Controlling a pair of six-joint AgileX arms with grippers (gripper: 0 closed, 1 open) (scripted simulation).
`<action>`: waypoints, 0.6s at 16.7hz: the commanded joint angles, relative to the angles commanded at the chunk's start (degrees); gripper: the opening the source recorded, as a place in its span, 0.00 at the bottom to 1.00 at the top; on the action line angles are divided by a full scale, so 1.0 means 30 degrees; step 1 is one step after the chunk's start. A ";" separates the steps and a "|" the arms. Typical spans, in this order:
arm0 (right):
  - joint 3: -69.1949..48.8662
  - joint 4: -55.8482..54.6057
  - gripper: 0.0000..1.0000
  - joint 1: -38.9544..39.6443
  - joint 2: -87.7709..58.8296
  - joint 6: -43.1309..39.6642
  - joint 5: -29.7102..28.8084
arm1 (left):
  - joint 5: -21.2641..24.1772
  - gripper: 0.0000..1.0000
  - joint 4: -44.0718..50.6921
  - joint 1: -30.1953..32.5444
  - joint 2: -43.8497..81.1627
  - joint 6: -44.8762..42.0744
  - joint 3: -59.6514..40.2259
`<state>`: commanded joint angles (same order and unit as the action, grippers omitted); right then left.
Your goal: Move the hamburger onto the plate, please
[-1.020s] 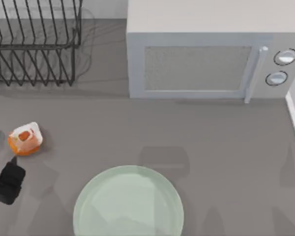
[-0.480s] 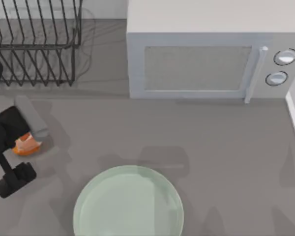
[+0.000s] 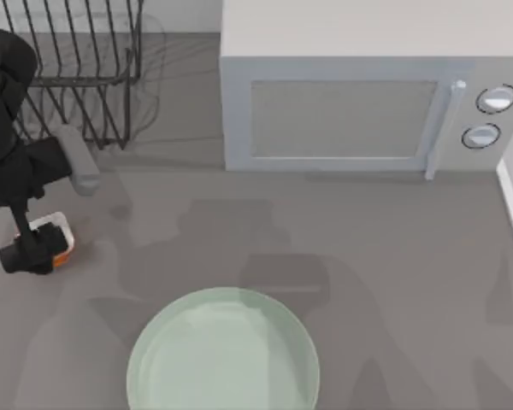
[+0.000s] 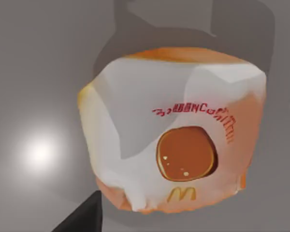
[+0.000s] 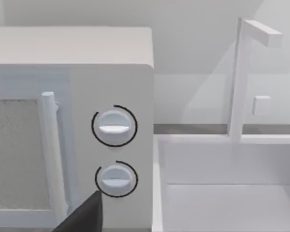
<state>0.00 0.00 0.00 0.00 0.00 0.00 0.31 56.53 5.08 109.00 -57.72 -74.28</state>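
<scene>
A: so where's the hamburger (image 3: 51,232) at?

B: On the desk (image 3: 393,256) at its left side, well apart from the plate (image 3: 222,350), so 0 moved yet. Left claw (image 3: 36,248) is right over it; can't tell if the fingers have closed.

A: looks?

B: Crinkly white wrapper, orange bun. Plate's pale green, glassy, raised rim.

Matte black left arm (image 3: 8,128) with a grey cylindrical link.
</scene>
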 joint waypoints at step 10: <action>0.0000 0.0000 1.00 0.0000 0.0000 0.0000 0.0000 | -0.0144 1.00 0.0678 -0.0098 0.0870 -0.0171 -0.2167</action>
<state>0.00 0.00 0.00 0.00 0.00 0.00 -0.12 58.56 4.78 111.61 -58.23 -80.78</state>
